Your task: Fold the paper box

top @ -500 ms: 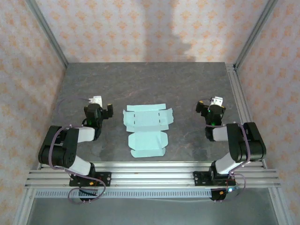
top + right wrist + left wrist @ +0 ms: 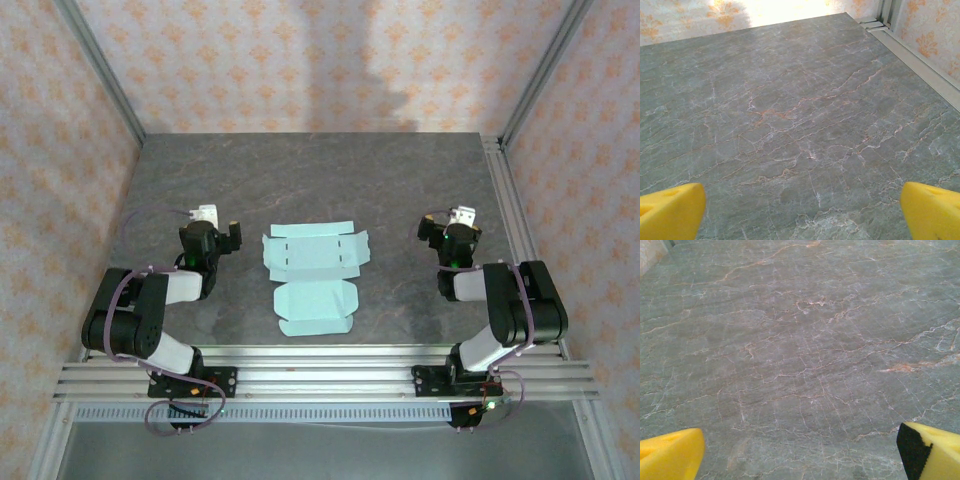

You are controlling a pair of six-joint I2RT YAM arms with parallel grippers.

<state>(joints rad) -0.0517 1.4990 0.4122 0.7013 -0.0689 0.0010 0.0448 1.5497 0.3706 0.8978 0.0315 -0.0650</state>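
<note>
One grey marbled counter [image 2: 320, 170] is bounded by patterned walls [image 2: 300, 60] at left, far and right, and by metal rails [image 2: 320, 365] along its near edge. The paper box [image 2: 314, 275] is laid flat and unfolded at near centre, well apart from both arms. The left tool [image 2: 800, 452] and right tool [image 2: 801, 210] are held wide open and empty over bare stone.

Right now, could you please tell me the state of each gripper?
Left gripper: open, fingers wide apart, holding nothing.
Right gripper: open, fingers wide apart, holding nothing.
</note>
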